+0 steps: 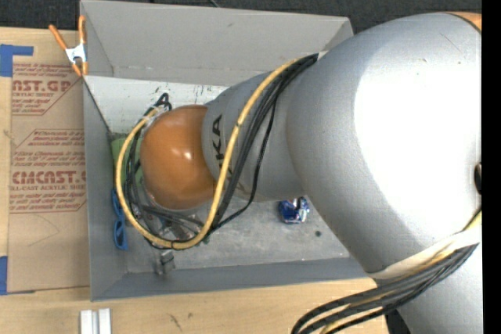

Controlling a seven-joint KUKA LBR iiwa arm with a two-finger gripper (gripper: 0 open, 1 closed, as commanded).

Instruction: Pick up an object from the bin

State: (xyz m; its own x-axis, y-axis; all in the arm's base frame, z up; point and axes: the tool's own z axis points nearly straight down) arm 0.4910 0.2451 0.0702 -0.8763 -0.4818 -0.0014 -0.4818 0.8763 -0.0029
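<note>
Mostly, the grey bin (211, 43) is covered in the camera view by the arm (391, 145), which enters from the right. Its orange wrist cover (176, 156), ringed by cables (235, 137), is set low over the bin's left part. The claw (163, 240) is tucked beneath it, so neither its state, open or closed, nor the thing under it can be told. A blue thing (117, 219) and a green thing (121, 152) are seen just beside it at the left wall. A crumpled blue-and-white wrapper (293, 210) is seen well apart on the floor.
</note>
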